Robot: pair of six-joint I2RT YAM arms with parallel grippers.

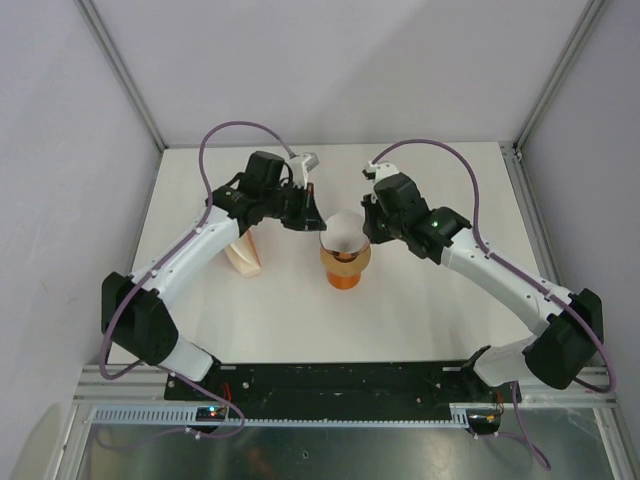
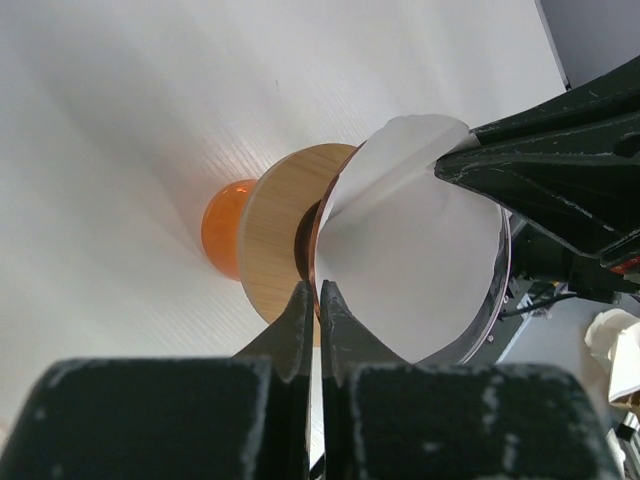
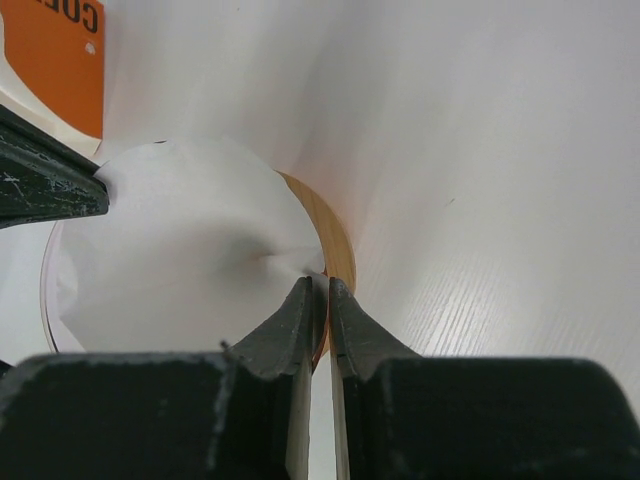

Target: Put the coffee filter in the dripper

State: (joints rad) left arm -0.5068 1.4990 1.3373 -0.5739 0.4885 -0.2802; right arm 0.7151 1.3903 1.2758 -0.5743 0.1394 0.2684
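The coffee filter (image 1: 343, 230) is sitting opened out in the dripper's (image 1: 346, 272) mouth at the centre of the overhead frame, so the seating step is nearly ending. The left gripper (image 2: 312, 296) is pinching the paper's edge, low in its own view, and the right gripper (image 3: 320, 292) is clamping the opposite edge (paper puckering there). Next, I'd judge, both are needing to let go without lifting it. Both wrist views are showing the wooden collar (image 2: 278, 238) beneath.
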